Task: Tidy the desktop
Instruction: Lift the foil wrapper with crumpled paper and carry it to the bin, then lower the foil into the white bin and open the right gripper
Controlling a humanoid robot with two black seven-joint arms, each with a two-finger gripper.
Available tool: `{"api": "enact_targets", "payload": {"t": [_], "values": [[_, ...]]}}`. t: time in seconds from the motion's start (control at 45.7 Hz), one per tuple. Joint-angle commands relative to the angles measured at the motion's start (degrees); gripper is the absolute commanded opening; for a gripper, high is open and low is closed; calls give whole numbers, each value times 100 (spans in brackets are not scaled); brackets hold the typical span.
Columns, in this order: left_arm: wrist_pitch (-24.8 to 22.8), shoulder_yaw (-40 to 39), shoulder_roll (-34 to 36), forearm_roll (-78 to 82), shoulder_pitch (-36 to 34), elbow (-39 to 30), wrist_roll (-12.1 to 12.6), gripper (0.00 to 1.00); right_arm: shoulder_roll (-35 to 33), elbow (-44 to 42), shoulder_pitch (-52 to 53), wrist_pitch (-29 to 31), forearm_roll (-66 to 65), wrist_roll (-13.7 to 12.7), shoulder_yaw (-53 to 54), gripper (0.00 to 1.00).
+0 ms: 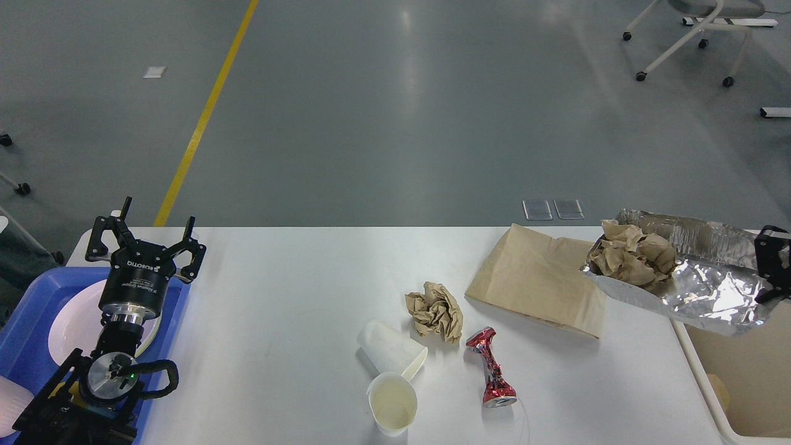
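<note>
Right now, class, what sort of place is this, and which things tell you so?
Probably a lab or workshop hall: a wide grey polished floor with a yellow lane line, wheeled chairs, and a white desktop staged with litter.

Foil, paper and plastic on a smooth white top

My right gripper [772, 272] holds a crinkled, shiny foil tray [698, 290] with rough crumpled brown paper [633, 253] inside; beside my left gripper [145, 238], glossy blue plastic tray [25, 309]; the desktop [278, 309] looks smooth, matt white.
</note>
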Motion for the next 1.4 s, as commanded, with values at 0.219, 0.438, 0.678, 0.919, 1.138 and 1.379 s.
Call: {"api": "enact_targets", "payload": {"t": [0.219, 0.438, 0.678, 0.919, 1.138, 1.379], "values": [[0, 0, 0, 0, 0, 0, -4, 96, -713, -1348, -1668, -1145, 31, -1, 326, 0], [0, 0, 0, 0, 0, 0, 4, 96, -994, -2307, -3294, -1698, 93, -1, 1275, 0], [0, 0, 0, 0, 0, 0, 4, 96, -740, -3906, -6027, -2682, 234, -27, 3419, 0], [0, 0, 0, 0, 0, 0, 4, 96, 542, -5962, -8084, -3052, 225, -36, 4536, 0], [0, 0, 0, 0, 0, 0, -4, 96, 1431, -6895, -8885, -3377, 207, -62, 4757, 0], [0, 0, 0, 0, 0, 0, -4, 96, 1774, -6913, -9052, -3501, 137, -62, 4669, 0]]}}
